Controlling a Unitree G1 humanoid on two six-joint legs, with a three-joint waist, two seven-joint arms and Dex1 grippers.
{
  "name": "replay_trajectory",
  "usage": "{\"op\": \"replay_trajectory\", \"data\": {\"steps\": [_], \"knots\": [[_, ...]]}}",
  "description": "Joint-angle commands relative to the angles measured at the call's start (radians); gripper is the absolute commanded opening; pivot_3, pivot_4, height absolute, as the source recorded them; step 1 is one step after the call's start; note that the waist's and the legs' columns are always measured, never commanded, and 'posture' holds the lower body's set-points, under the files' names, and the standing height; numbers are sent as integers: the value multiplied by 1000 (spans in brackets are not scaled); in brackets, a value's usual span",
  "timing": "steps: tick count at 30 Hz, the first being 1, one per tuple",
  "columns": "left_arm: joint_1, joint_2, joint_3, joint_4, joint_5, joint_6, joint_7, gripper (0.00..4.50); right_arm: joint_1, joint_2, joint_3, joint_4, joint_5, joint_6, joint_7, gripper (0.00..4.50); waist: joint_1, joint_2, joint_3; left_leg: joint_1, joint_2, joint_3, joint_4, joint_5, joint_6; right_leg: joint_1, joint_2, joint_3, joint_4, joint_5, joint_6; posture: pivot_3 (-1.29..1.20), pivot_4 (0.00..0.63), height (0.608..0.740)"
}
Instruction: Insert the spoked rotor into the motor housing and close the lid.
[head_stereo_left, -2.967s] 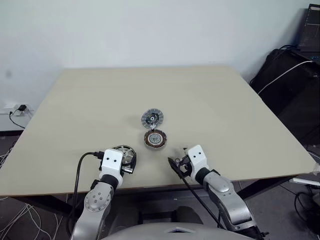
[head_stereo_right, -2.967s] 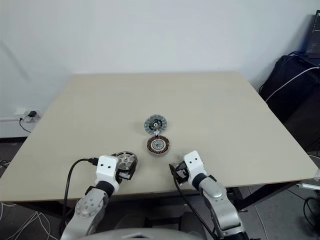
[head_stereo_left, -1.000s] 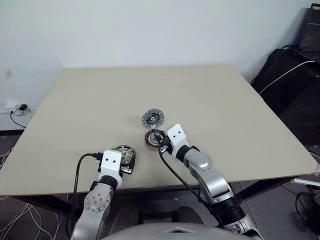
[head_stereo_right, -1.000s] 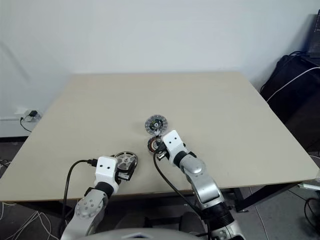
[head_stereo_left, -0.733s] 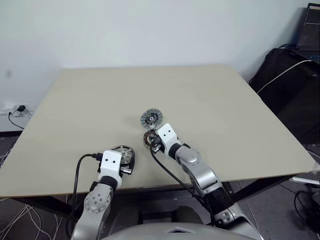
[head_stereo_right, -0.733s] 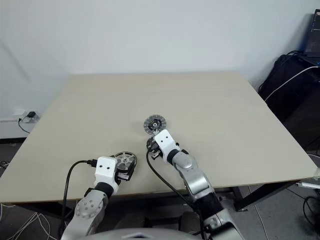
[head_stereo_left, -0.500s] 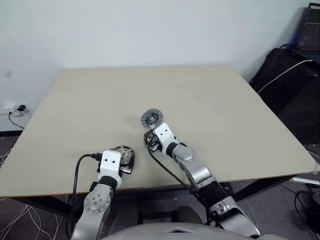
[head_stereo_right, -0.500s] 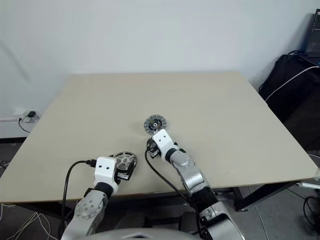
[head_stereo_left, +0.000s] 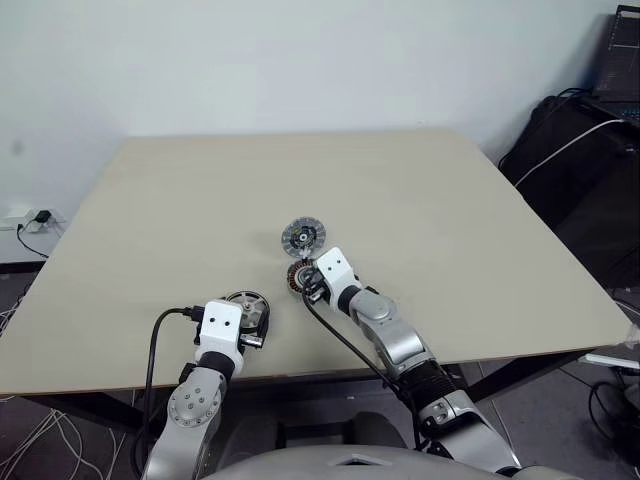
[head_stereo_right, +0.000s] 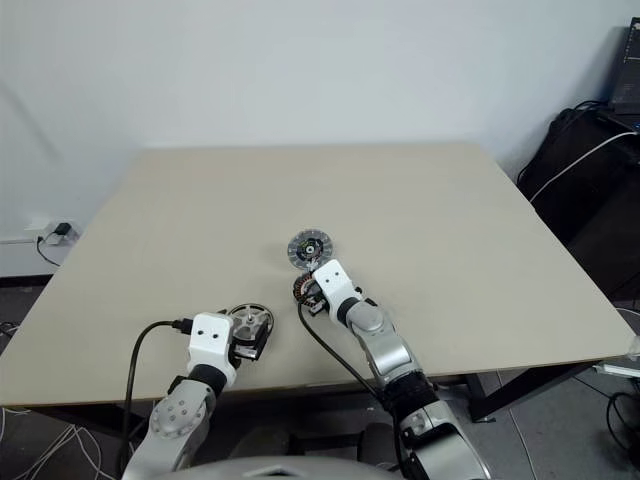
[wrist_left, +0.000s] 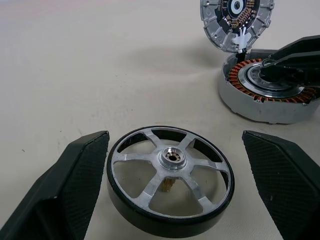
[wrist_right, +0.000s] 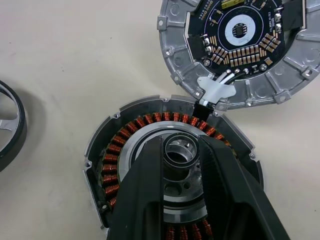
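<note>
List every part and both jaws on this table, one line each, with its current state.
Silvery spoked rotor: flat on the table, not inserted.
Copper-wound round motor housing: open, windings exposed.
Round silver-grey lid: off, circuit face up, wired to the housing.
Left gripper: jaws open around the rotor.
Right gripper: jaws closed on a small metal ring over the housing's centre hub.

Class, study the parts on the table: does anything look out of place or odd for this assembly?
Yes: the right gripper holds a small metal ring over the centre of the motor housing while the spoked rotor lies outside it, between the open left gripper's fingers. The lid lies open.
</note>
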Motion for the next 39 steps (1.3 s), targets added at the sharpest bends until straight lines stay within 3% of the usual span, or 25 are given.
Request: {"op": "replay_trajectory", "data": {"steps": [1,16,22,29,32,38,39], "knots": [[-15,-6,-1,-16,1,-24,2,4500,-16,7,-16,-10,4,-21,-1,678,0,0,0,0,0,0,0,0,0,0,0,0,0,0,0,0,0,740],[-11,-12,-2,-17,4,-23,7,4500,-14,6,-17,15,4,-28,2,678,0,0,0,0,0,0,0,0,0,0,0,0,0,0,0,0,0,740],[-13,-13,-2,-13,4,-23,6,4500,-11,7,-27,7,7,-39,-6,2679,-1,0,0,0,0,0,0,0,0,0,0,0,0,0,0,0,0,740],[-11,-13,-2,-14,3,-24,5,4500,6,14,-51,-105,39,-29,2,2679,0,1,0,0,0,0,0,0,0,0,0,0,0,0,0,0,0,740],[-11,-12,-1,-12,2,-26,3,4500,5,19,-50,-129,37,-17,-3,2068,0,1,0,0,0,0,0,0,0,0,0,0,0,0,0,0,0,740],[-17,-12,-2,-9,1,-25,1,4500,-19,28,-24,-82,-3,6,-24,87,0,1,0,0,0,0,0,0,0,0,0,0,0,0,0,0,0,740],[-17,-12,-2,-9,2,-24,1,4500,-26,31,-23,-70,-7,7,-29,36,0,1,0,0,0,0,0,0,0,0,0,0,0,0,0,0,0,740]]}}
